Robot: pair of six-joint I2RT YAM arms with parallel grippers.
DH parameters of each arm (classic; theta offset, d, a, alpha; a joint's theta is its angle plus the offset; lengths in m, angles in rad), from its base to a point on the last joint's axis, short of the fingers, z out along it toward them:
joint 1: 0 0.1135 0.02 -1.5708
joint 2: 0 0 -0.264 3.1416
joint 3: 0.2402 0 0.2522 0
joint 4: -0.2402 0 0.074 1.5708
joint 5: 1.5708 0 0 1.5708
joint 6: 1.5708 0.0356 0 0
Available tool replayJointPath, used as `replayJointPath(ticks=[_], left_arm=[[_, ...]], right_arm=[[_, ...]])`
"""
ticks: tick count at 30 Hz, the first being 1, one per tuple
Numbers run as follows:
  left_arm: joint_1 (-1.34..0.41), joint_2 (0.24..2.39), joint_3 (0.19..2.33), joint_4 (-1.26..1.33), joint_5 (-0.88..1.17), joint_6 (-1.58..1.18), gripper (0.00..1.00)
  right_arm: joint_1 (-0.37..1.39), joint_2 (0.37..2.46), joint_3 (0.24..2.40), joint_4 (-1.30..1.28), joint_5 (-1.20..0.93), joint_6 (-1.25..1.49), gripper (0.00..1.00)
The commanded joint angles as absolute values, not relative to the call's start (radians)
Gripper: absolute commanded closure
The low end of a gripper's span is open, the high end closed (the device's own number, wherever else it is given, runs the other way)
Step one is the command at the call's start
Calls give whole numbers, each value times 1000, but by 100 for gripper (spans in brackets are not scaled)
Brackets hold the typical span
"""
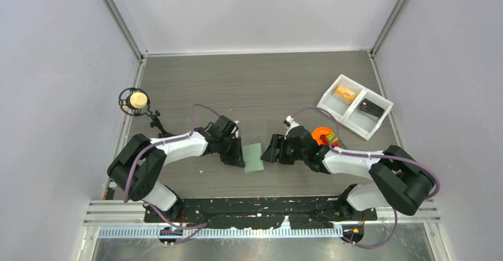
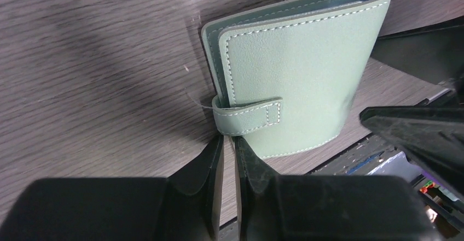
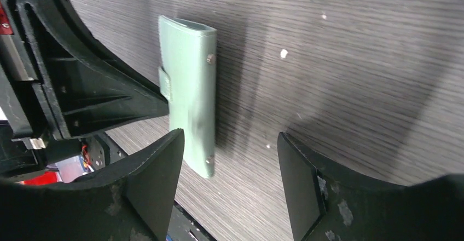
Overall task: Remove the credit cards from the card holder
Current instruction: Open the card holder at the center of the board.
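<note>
card holder (image 2: 295, 82): matt sage-green leather-look, fine grain, pale stitching, small metal studs; table (image 2: 93, 60): matt grey wood-grain; right gripper (image 3: 230, 142): matt black plastic, scuffed

From my top camera, a white two-compartment tray (image 1: 355, 105) sits on the grey wood-grain table (image 1: 237, 77) at about 2 o'clock from centre. Its left compartment holds an orange-brown item (image 1: 345, 93) and its right one a dark item (image 1: 371, 108). A plate with an orange shape (image 1: 322, 135) lies near 4 o'clock, partly hidden. At 10 o'clock, at the table's edge, a pale yellow ball in a black ring (image 1: 138, 99) stands on a small stand.
</note>
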State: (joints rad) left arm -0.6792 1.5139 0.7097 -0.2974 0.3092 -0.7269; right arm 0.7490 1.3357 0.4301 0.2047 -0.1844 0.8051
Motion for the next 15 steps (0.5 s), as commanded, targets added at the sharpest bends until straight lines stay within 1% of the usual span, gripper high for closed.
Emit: replayJointPath(ticks=[1,5,7,9,11,12,13,14,15], left_arm=[[-676,1535,688,-232,325,-732,85],[-676,1539,677,-219,321,-736,85],[-676,1544,670,-208,323,-740,85],[-676,1551,667,-195,330,-746,85],[-675,1557,664,-183,337,-754,85],[-676,1557,661,-177,337,-759,85],[-675,1557,659,-171,335,-763,85],[-676,1557,656,-165,336,-767,85],[-676,1557,655,-159,340,-769,85]], right_arm=[[770,1403,448,346,-176,843,29],[770,1468,438,461,-231,851,30],[771,1490,446,496,-276,854,32],[773,1502,452,522,-302,857,37],[775,1505,456,538,-316,860,47],[776,1499,457,541,-318,861,56],[776,1494,458,540,-320,859,61],[775,1482,458,531,-320,858,73],[776,1472,462,521,-315,850,78]])
